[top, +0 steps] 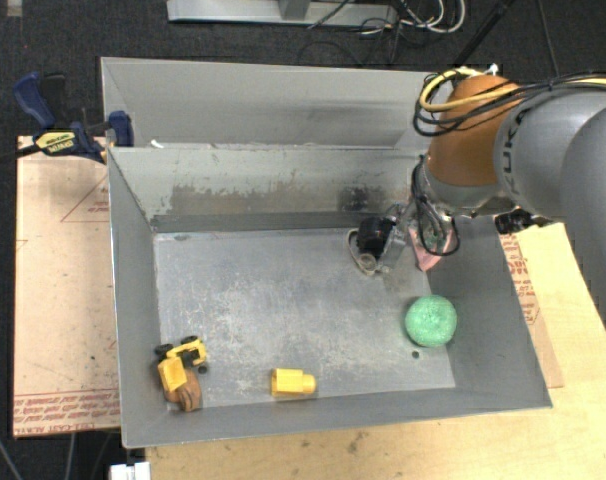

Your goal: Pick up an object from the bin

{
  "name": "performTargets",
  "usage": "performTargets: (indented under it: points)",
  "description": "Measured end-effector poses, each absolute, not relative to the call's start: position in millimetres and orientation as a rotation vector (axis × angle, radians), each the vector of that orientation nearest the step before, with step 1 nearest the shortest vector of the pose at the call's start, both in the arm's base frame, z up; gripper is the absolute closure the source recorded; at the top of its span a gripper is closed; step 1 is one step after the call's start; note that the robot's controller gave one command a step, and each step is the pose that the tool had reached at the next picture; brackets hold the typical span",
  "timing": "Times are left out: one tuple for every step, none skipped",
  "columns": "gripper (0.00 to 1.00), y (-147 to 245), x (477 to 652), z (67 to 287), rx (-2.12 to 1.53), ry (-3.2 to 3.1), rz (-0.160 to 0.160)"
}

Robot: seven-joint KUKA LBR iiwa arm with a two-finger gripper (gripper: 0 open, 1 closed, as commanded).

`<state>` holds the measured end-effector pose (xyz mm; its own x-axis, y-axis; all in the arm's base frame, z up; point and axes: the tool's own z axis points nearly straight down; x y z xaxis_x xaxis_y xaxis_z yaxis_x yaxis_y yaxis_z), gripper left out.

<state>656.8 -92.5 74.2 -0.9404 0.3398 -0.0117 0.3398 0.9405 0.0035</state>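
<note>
Tool point(375, 246) low near the bin's point(283, 298) back right, spread and hold impossible to tell; green ball point(430, 321) nearest, just front-right of it, round, so no axis to match.

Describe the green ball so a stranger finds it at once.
Look in the grey bin, on the view's right, just below the gripper. The ball lies there alone. It is the only round, green thing; the truck and block are yellow.
</note>
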Motion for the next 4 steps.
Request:
performTargets:
  points:
    - [1.00,-92,655.3,78,0.541,3.089,0.002]
    - [1.00,-92,653.4,91,0.542,3.098,0.002]
    - [1.00,-92,655.0,109,0.541,3.093,0.002]
    - [1.00,-92,656.5,119,0.539,3.088,0.003]
